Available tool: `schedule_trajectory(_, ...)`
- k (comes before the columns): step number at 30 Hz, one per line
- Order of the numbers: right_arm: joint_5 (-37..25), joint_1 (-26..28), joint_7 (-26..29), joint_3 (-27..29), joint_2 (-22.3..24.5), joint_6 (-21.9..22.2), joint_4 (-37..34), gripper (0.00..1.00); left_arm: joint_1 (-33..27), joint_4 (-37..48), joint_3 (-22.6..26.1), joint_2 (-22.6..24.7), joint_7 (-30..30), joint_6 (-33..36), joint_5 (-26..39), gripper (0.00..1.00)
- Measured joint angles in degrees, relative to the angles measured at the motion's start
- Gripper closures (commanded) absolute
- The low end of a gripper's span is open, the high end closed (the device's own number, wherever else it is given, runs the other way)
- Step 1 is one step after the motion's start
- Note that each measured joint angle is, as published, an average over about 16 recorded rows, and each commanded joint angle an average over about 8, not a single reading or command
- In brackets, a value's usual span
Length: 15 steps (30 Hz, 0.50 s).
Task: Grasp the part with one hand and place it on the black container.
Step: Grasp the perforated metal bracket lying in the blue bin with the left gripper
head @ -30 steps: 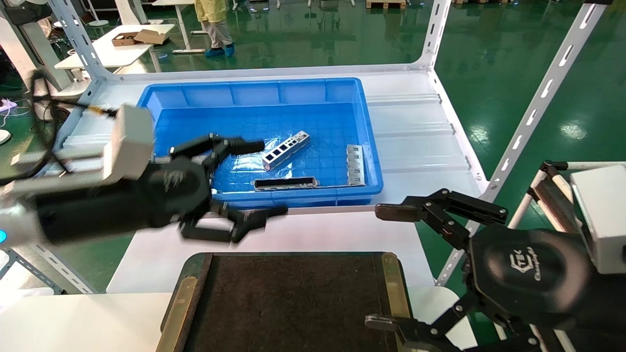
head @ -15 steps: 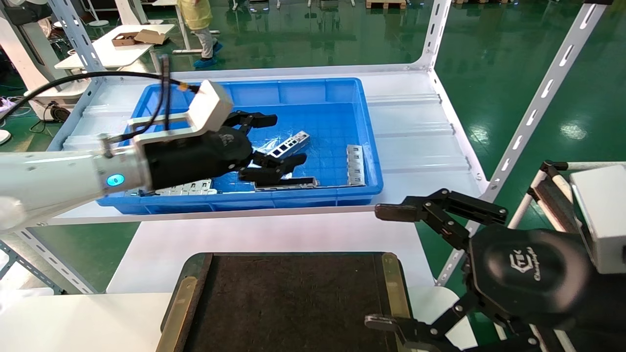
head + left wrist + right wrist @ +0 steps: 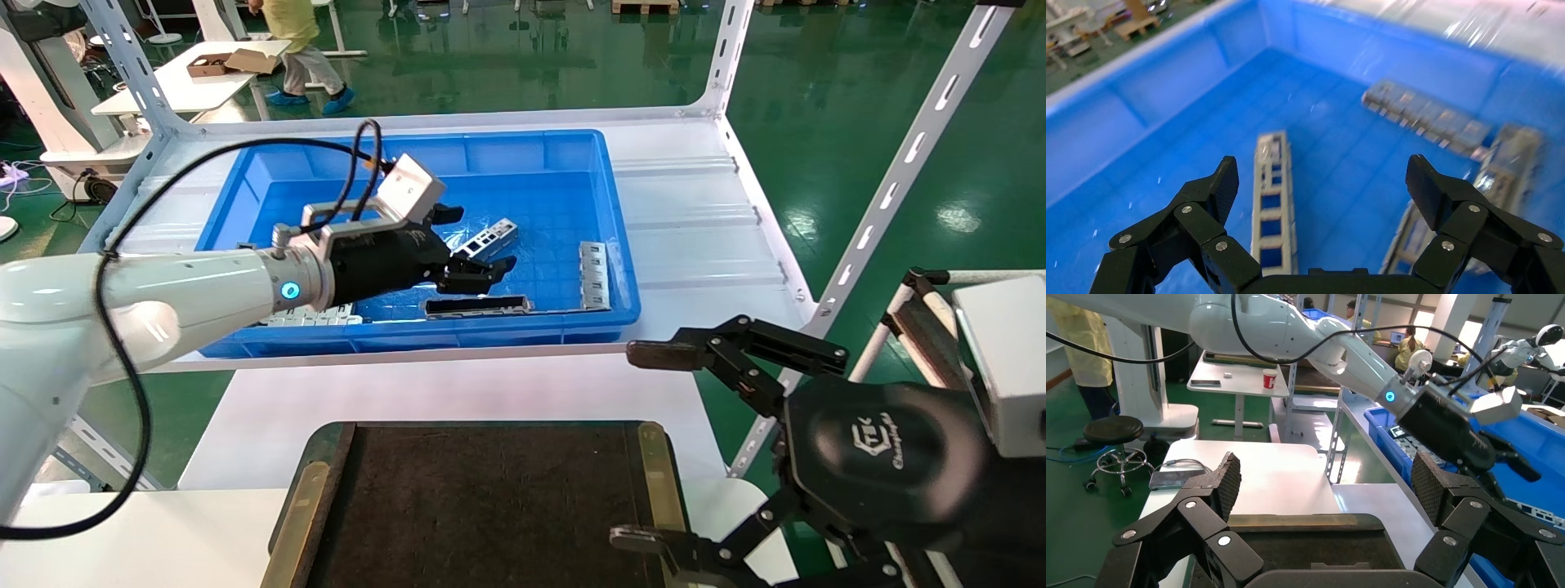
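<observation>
The part (image 3: 487, 242) lies flat on the floor of the blue bin (image 3: 523, 151), toward its middle, nothing gripping it yet. Over the last second our left end effector (image 3: 470, 245) has swung from the table's front edge into the bin and now hovers over the part, fingers spread; we judge the grasp imminent. The left wrist view shows the part (image 3: 1273, 202) off-centre, nearer one finger (image 3: 1217, 190), which the head view hides. Our right end effector (image 3: 654, 441) waits, fingers apart, by the black container (image 3: 482, 506).

Several metal parts (image 3: 488, 241), one bin (image 3: 621, 269)
</observation>
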Motion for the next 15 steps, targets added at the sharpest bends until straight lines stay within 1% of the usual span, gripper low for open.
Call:
schedule_trajectory(1,0.0,0.0,0.0,0.0,0.0,0.0,0.0,0.24,-0.19,0.94,0.03,0.46,0.41,-0.84,0.1,0.07)
schedule_trajectory(6,0.02,0.01,-0.01,-0.02,0.01,0.01,0.0,0.86,-0.75,4.4,0.0,2.18,1.73,-4.42,0.18,0.7)
schedule_trajectory(7,0.02,0.01,-0.01,-0.03,0.01,0.01,0.0,0.96,-0.8,4.87,-0.02,2.42,1.86,-4.99,0.13,0.82)
schedule_trajectory(8,0.02,0.01,-0.02,-0.03,0.01,0.01,0.0,1.0,-0.83,5.28,-0.06,2.64,1.93,-5.53,0.07,0.95)
schedule_trajectory(9,0.03,0.01,-0.02,-0.04,0.02,0.02,0.0,1.0,-0.85,5.62,-0.09,2.81,1.94,-6.02,0.0,1.0)
schedule_trajectory(15,0.04,0.01,-0.03,-0.06,0.03,0.03,0.0,1.0,-0.71,6.69,-0.19,3.41,1.34,-7.99,-0.43,1.0)
